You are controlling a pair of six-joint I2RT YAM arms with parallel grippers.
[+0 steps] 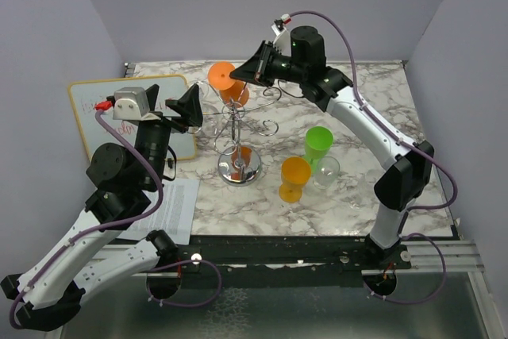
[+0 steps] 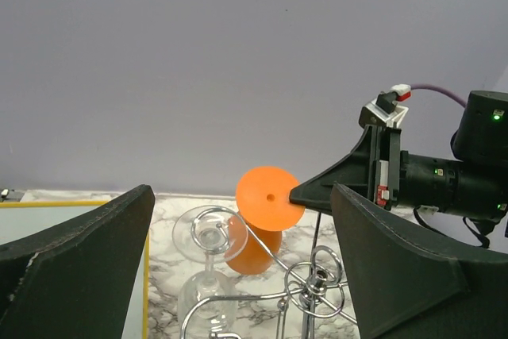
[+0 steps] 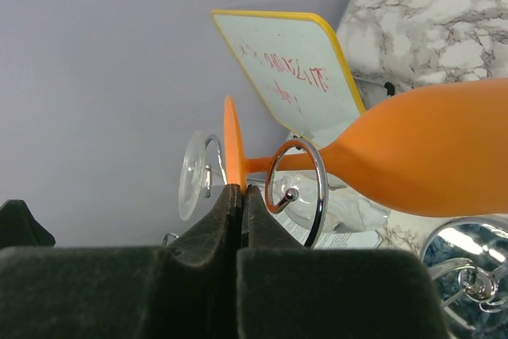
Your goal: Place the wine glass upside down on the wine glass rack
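Observation:
An orange wine glass (image 1: pixel 226 81) hangs upside down and tilted at the back of the wine glass rack (image 1: pixel 238 129). My right gripper (image 1: pixel 240 75) is shut on the rim of its round foot (image 3: pixel 232 144). The orange bowl (image 3: pixel 429 156) points down beside a chrome loop (image 3: pixel 295 188), and the stem passes behind that loop. A clear wine glass (image 2: pixel 208 236) hangs upside down from a curled arm on the rack's left side. My left gripper (image 1: pixel 190 109) stands open just left of the rack, nothing between its fingers (image 2: pixel 87 252).
Right of the rack's mirrored base (image 1: pixel 238 171) stand an orange glass (image 1: pixel 294 178), a green glass (image 1: pixel 318 145) and a clear glass (image 1: pixel 325 171). A yellow-framed whiteboard (image 1: pixel 103 109) lies at the left, and a printed sheet (image 1: pixel 171 208) lies near the front edge.

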